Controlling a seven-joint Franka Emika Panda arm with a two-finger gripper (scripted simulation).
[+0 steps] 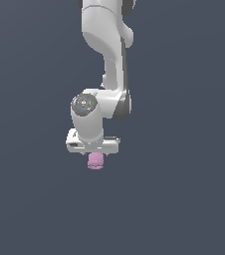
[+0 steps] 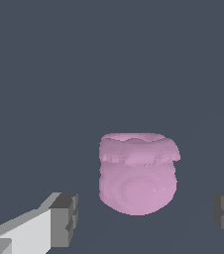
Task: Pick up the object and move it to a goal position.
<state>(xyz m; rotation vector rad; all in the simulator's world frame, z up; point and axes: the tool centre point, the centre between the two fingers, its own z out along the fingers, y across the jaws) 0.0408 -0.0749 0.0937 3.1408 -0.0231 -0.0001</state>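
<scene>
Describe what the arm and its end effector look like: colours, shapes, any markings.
The arm is glossy white with rounded, bulbous links and dark grey bands at the joints. One joint carries a round grey cap with small specks. The end effector has a flat white body and blocky dark grey fingertips. No cables or lettering show.

1. Support surface [image 1: 30,209]: plain, uniform dark slate-grey plane filling both views.
2. Item on it: pale pink object [image 2: 136,178], positioned between the spread jaws, touching neither.
</scene>
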